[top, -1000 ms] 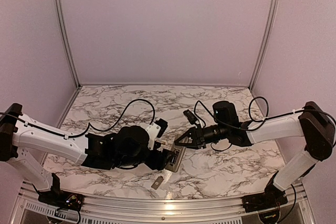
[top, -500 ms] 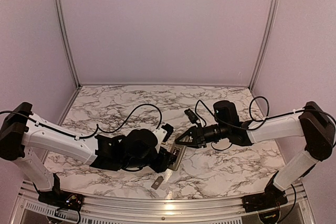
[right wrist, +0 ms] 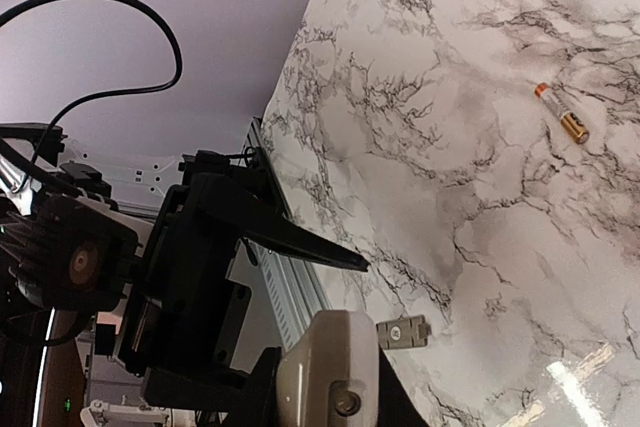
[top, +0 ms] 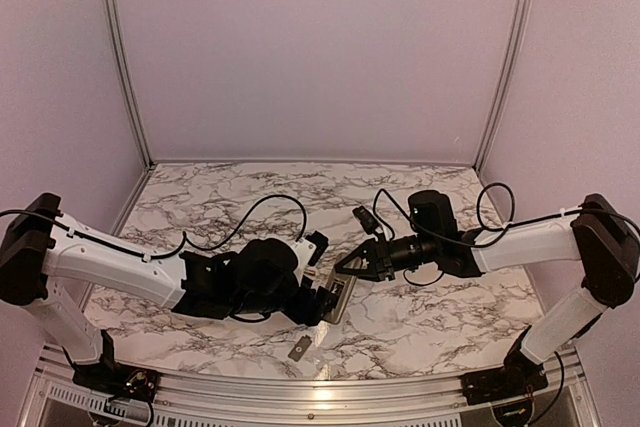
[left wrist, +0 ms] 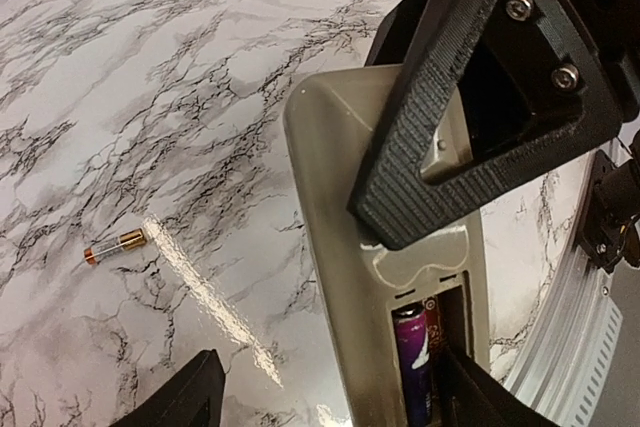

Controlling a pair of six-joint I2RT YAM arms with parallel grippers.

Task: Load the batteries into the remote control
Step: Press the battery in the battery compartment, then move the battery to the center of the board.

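The small slim rectangular remote control (left wrist: 348,282) is held in the air with its grey-tan back up above the front middle of the white marble-patterned table top (left wrist: 150,87), between the two arms. Its battery recess is uncovered, and one purple cylindrical battery (left wrist: 412,352) sits inside it along the recess's left side. In the left wrist view the rest of the recess is hidden behind a black finger.

The right gripper (top: 345,269) is clenched on the remote control. One of its ribbed black triangular fingers (left wrist: 470,117) presses across the middle of the back, just above the recess. In the right wrist view the rounded end of the handset sits between that gripper's own fingers.

The left gripper (left wrist: 328,372) stands released over the recess end of the remote control. Its two black fingertips sit wide apart, one beside the handset's right edge and the other well off to the left over bare marble, grasping nothing.

A second thin battery with a gold body and orange end (left wrist: 116,245) lies loose on the marble, well apart from the remote control. A small flat grey rectangular cover plate (right wrist: 403,331) rests on the table near the front rail.
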